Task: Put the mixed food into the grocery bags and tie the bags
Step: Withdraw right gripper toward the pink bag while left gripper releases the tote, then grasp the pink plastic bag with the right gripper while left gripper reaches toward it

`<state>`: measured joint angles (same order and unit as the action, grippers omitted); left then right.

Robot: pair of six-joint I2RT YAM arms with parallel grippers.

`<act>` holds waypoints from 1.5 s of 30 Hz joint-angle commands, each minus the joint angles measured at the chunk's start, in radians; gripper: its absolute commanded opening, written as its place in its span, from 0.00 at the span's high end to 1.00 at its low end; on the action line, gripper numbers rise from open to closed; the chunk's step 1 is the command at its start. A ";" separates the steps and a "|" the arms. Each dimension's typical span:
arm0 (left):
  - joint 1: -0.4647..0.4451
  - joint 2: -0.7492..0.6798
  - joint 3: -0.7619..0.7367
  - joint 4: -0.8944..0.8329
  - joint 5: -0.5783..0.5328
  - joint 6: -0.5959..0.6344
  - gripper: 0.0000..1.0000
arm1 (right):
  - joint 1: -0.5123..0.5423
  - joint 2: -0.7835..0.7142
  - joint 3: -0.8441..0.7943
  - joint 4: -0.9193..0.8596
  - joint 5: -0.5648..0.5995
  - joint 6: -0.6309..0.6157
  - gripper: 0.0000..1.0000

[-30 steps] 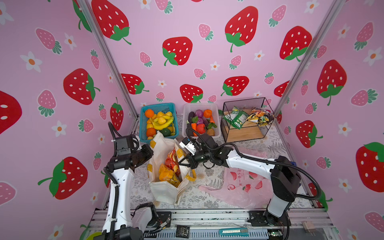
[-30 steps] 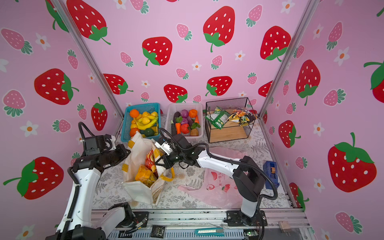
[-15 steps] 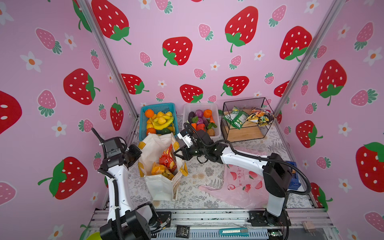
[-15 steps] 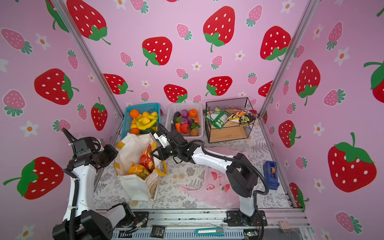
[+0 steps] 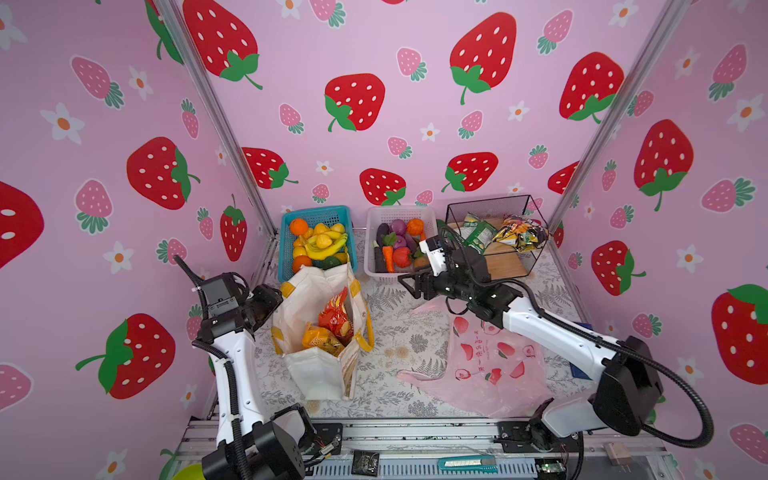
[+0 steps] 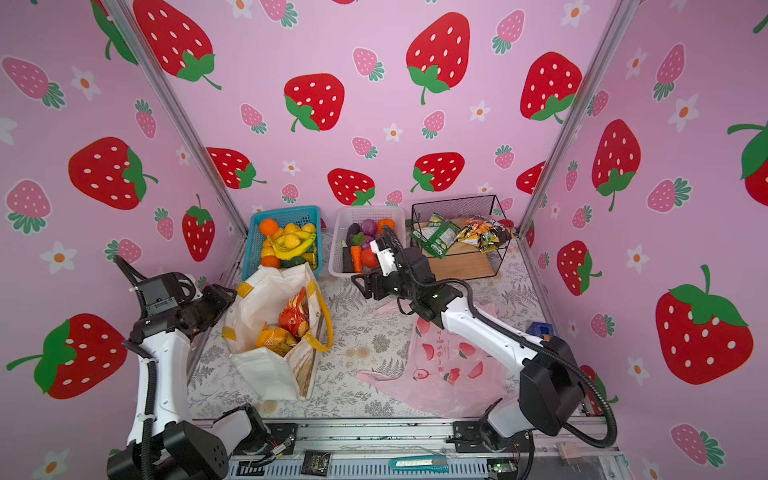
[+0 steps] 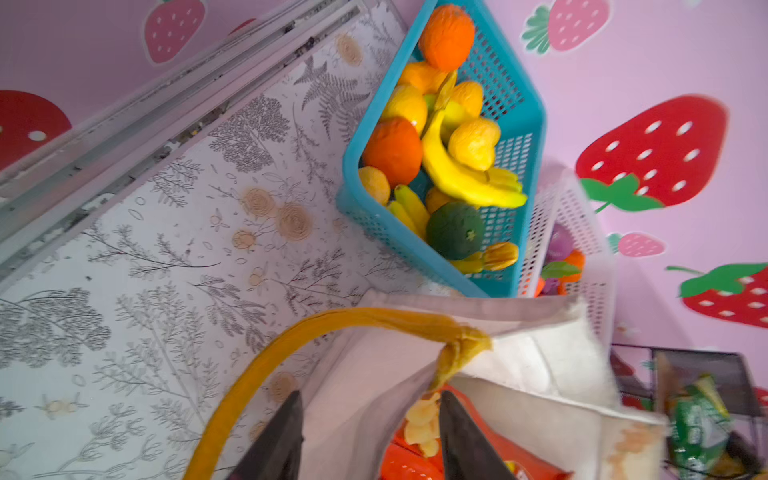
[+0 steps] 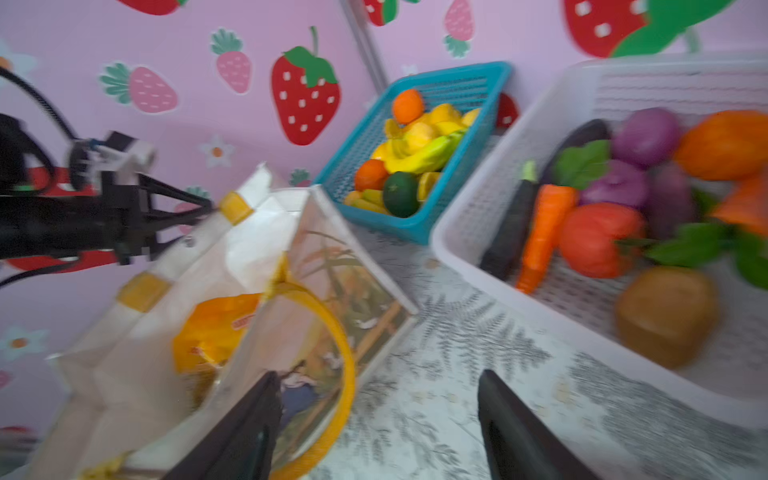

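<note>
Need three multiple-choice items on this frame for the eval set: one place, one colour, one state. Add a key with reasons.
1. Where is the pink plastic bag?
A) flat on the table, below the right arm
B) inside the white basket
C) hung on the wire basket

2. What colour is the basket that holds the bananas?
A) white
B) blue
C) black

3. How is the right hand?
A) shut on a carrot
B) shut on the tote's yellow strap
C) open, holding nothing

Key:
1 A: it lies spread on the table in both top views.
2 B: blue mesh walls surround the bananas.
3 C: the right wrist view shows its fingers apart with nothing gripped between them.
</note>
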<state>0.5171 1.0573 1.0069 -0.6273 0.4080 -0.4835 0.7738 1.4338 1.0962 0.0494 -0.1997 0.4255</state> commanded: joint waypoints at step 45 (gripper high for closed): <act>-1.202 0.142 0.163 0.254 -0.168 0.765 0.18 | -0.341 -0.474 -0.361 -0.196 -0.429 -0.025 1.00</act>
<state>-0.6495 1.1728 1.1580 -0.4294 0.2173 0.1509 0.4511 0.9802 0.7460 -0.1776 -0.5369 0.3954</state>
